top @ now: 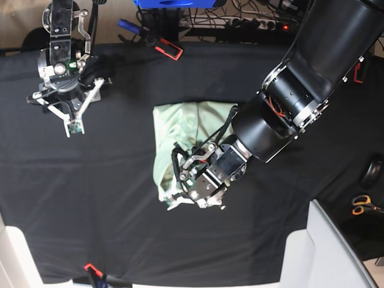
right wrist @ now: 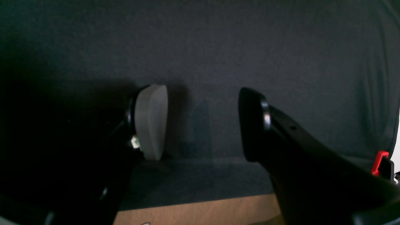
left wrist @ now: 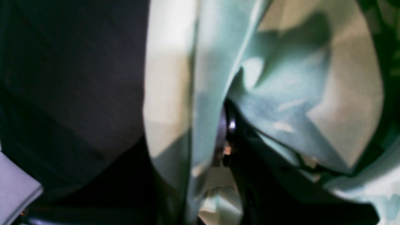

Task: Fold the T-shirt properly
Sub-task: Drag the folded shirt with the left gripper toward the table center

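Observation:
The pale mint-green T-shirt (top: pixel 180 129) lies crumpled in the middle of the black table cloth (top: pixel 108 180). My left gripper (top: pixel 181 191) is down at the shirt's near edge. In the left wrist view its jaws are shut on a bunched fold of the T-shirt (left wrist: pixel 281 93), and the cloth wraps around the left gripper (left wrist: pixel 226 120) and hides most of it. The right arm (top: pixel 60 69) is far off at the back left, away from the shirt. My right gripper (right wrist: pixel 203 125) is open with nothing between its fingers and only black cloth beneath.
Orange-handled scissors (top: pixel 363 205) and a black round object (top: pixel 373 173) lie at the right edge. Red clamps (top: pixel 170 49) (top: pixel 90 267) hold the cloth at the back and front edges. A white panel (top: pixel 324 252) sits at the front right. Cables crowd the back edge.

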`<state>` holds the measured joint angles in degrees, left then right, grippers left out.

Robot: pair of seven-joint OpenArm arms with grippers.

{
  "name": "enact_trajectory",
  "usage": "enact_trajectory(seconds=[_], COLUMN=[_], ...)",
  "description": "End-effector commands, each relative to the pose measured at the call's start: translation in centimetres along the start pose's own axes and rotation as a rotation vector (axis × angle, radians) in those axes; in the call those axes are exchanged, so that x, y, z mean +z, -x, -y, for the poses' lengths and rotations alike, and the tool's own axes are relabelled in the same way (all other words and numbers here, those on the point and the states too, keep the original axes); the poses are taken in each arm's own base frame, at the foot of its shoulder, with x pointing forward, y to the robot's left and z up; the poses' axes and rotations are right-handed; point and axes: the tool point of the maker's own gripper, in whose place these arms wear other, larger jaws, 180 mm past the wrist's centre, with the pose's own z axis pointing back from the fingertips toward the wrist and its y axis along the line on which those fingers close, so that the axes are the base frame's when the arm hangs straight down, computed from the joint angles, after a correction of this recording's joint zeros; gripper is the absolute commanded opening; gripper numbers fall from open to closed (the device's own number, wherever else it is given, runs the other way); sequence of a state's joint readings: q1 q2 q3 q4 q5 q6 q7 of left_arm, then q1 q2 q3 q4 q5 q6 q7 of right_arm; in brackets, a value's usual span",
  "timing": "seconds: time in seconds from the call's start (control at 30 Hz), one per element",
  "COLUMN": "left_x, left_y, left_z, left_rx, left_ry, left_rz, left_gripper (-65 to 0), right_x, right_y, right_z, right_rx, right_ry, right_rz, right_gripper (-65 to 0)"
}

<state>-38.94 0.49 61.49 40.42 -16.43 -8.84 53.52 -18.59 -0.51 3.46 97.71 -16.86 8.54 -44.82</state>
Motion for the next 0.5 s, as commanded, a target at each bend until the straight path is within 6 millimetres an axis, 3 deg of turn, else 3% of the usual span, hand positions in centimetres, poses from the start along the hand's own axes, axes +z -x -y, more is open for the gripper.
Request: enact_trajectory(seconds=[0.0,0.13,0.47], left_x=[1.3,0.7,-2.0], left_y=[-2.8,-2.8,1.2], left_z=[-1.5,-1.6,-2.0], left_rx=[-0.002,0.007,0.066], left_ry=[-0.037,-0.037,-0.031], left_rz=[0.062,0.045,-0.053], left_gripper=[-65.0,-65.0,-65.0], right_x=[0.3,0.3,0.2], right_y=[-0.8,-0.8,-1.2], right_z=[0.5,0.5,0.6], right_rx=[-0.001,-0.002,-0.005], right_ry=[0.016,0.016,0.02], right_rz=[0.028,0.03,0.024], right_gripper=[-30.0,-30.0,-30.0])
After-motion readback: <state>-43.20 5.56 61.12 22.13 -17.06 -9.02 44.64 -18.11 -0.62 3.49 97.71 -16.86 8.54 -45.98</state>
